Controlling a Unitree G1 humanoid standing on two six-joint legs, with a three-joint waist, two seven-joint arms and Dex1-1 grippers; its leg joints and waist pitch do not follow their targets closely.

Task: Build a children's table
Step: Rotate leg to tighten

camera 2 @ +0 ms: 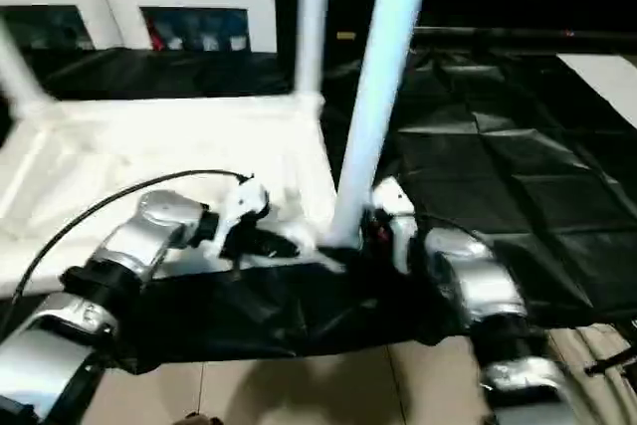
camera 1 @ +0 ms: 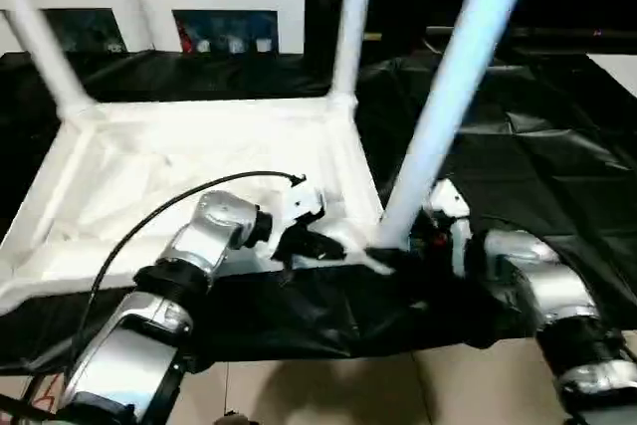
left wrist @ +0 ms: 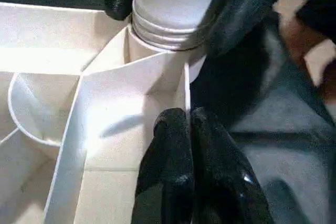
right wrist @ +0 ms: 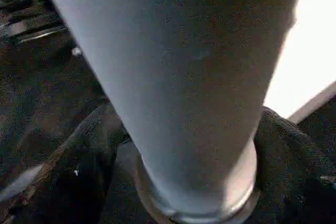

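Presently, jaws: left gripper (left wrist: 189,145), both black fingers closed on the thin tabletop wall, which runs between them, just beside the near right corner socket (left wrist: 157,51). Right gripper (right wrist: 194,145), jaws spread wide to either side of the base of the near leg (camera 1: 453,97), one black finger (left wrist: 247,9) standing beside the tube; whether the pads actually touch it cannot be told.

Item: children's table, white plastic, lying upside down, ribbed underside up, on a desk covered in black sheeting (camera 1: 537,146). Near leg seated upright in the near right corner socket, its threaded collar partly showing above the rim. Two further legs (camera 1: 348,27) stand in the far corners.

Handling, judged: light, hollow, stiff; smooth tapered tube likely slippery, so best taken low, close to the collar, where it is widest. Thin tabletop walls would flex under hard pressure; steady at the corner, not mid-span.

Pose: both silver forearms reach forward over the near desk edge, wrists turned inward toward the same corner, left from the tabletop side, right from the sheeting side.
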